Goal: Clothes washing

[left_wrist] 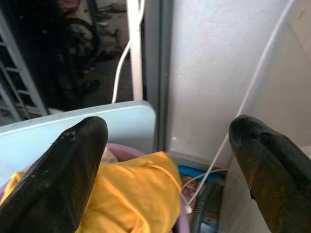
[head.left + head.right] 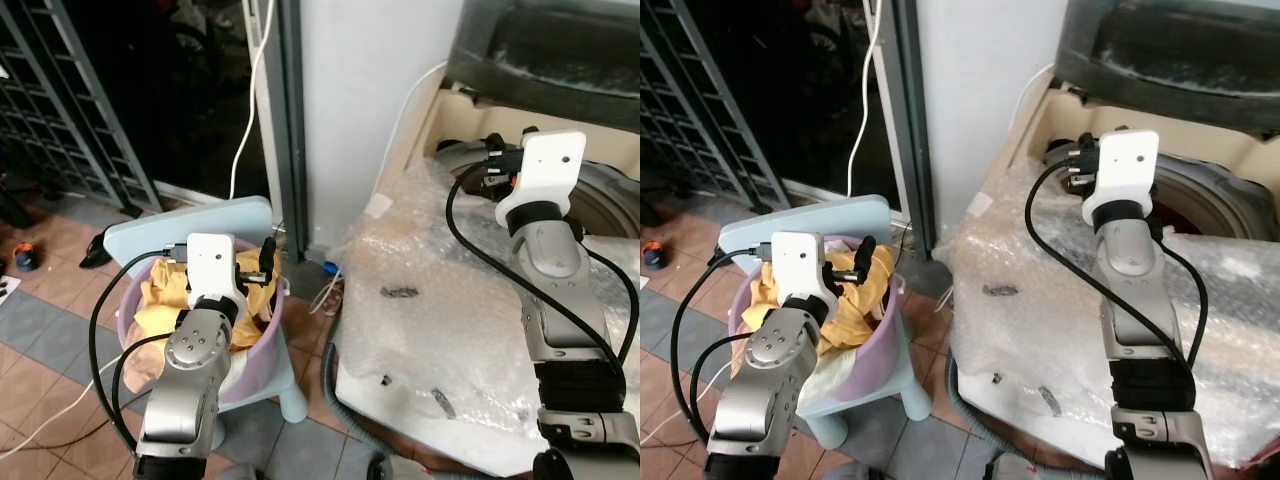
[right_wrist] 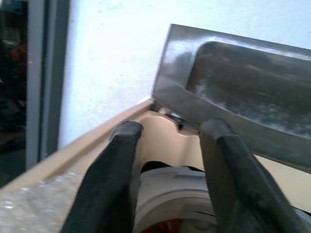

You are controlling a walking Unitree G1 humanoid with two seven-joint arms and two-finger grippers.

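Observation:
A lavender laundry basket [image 2: 268,345] stands on a light blue stool [image 2: 210,215] at the left, holding yellow clothes [image 2: 160,298]. My left gripper [image 2: 257,266] hovers just over the basket's far side, open wide and empty; the yellow cloth [image 1: 141,194] lies below its fingertips. At the right, a top-loading washing machine [image 2: 430,330] is wrapped in bubble film, with its lid [image 2: 560,50] raised and its drum opening [image 2: 600,205] exposed. My right gripper [image 2: 488,165] is held at the near left rim of that opening, its fingers [image 3: 121,145] a narrow gap apart with nothing between them.
A white wall pillar [image 2: 370,100] separates basket and machine. A white cable [image 2: 250,100] hangs along the door frame, and a grey hose [image 2: 350,425] runs along the machine's base. A metal gate [image 2: 60,110] and shoes [image 2: 100,250] are at the far left on the tiled floor.

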